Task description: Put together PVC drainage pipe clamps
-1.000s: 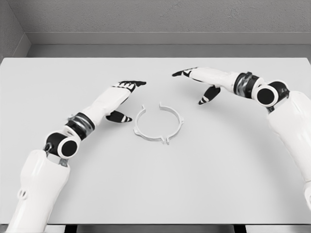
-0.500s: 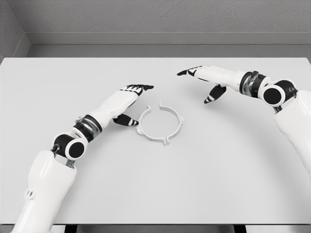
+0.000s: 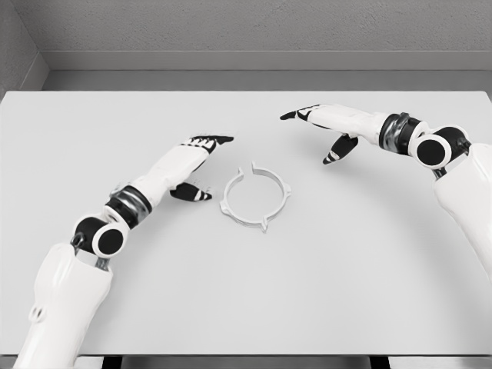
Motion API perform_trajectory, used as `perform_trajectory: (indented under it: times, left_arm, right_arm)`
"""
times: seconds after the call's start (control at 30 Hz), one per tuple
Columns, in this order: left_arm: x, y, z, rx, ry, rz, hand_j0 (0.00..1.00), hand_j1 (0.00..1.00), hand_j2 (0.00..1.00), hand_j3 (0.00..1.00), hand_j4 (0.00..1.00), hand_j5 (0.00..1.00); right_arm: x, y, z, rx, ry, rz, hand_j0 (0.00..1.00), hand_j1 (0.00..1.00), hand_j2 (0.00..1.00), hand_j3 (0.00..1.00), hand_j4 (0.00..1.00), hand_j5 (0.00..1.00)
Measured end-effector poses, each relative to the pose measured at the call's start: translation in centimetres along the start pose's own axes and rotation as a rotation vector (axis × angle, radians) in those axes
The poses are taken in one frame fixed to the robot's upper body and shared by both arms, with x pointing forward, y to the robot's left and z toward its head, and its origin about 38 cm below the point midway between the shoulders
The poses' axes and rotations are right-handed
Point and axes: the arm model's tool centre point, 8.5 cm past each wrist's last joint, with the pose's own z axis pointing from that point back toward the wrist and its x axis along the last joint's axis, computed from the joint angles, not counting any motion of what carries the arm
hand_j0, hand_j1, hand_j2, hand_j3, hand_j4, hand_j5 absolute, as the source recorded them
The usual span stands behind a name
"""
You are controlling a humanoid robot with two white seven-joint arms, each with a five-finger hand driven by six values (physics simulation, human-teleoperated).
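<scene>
A: Lying flat mid-bench [image 3: 369,269]: white pipe clamp [image 3: 256,199] (gap at its 11 o'clock).

B: And at its 9 o'clock?

A: Left hand [image 3: 194,160], fingers relaxed, holding nothing, thumb near the ring.

B: Farther, 1 o'clock?

A: Right hand [image 3: 327,127], spread, empty, well apart.

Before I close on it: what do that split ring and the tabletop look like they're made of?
Clamp ring: probably moulded plastic, in keeping with PVC. It is uniform white and matte, a thin band with small tabs and a gap at the top. Table: plain pale grey, flat and matte, with no grain or glare; it could be laminate or painted board, but the simulator's render leaves that open.
</scene>
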Motion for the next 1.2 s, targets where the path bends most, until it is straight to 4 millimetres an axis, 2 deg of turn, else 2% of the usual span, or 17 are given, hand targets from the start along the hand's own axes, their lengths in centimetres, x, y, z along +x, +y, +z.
perform_trajectory:
  times: [0.23, 0.37, 0.43, 0.63, 0.77, 0.97, 1.2]
  left_arm:
    - [0.7, 0.9, 4.1, 0.038, -0.081, -0.049, 1.0, 1.0, 1.0, 1.0, 1.0, 1.0]
    - [2.1, 1.8, 4.6, 0.06, -0.167, -0.098, 1.0, 1.0, 1.0, 1.0, 1.0, 1.0]
    - [2.4, 1.5, 4.9, 0.056, -0.186, -0.104, 1.0, 1.0, 1.0, 1.0, 1.0, 1.0]
    - [3.6, 1.2, 3.8, 0.043, -0.231, -0.114, 1.0, 1.0, 1.0, 1.0, 1.0, 1.0]
    - [4.5, 0.2, 2.7, 0.019, -0.256, -0.099, 1.0, 1.0, 1.0, 1.0, 1.0, 1.0]
    - [5.0, -1.2, 2.0, -0.014, -0.27, -0.078, 1.0, 1.0, 1.0, 1.0, 1.0, 1.0]
    - [5.1, -1.4, 1.1, -0.017, -0.269, -0.066, 1.0, 1.0, 1.0, 1.0, 1.0, 1.0]
  right_arm:
    - [0.1, 0.1, -0.2, 0.003, -0.003, 0.001, 1.0, 1.0, 1.0, 1.0, 1.0, 1.0]
    - [0.3, 0.3, -0.4, 0.011, -0.006, 0.005, 1.0, 1.0, 1.0, 1.0, 1.0, 1.0]
    - [0.3, 0.3, -0.4, 0.013, -0.005, 0.006, 1.0, 1.0, 1.0, 1.0, 1.0, 1.0]
    - [-0.2, 0.0, 0.2, 0.014, 0.006, 0.017, 1.0, 1.0, 1.0, 1.0, 1.0, 1.0]
    - [-0.6, -0.3, 0.8, 0.013, 0.017, 0.027, 1.0, 1.0, 1.0, 1.0, 1.0, 1.0]
    - [-0.7, -0.2, 0.9, 0.02, 0.022, 0.028, 1.0, 1.0, 1.0, 1.0, 1.0, 1.0]
    - [-1.4, -0.4, 1.7, 0.023, 0.039, 0.039, 1.0, 1.0, 1.0, 1.0, 1.0, 1.0]
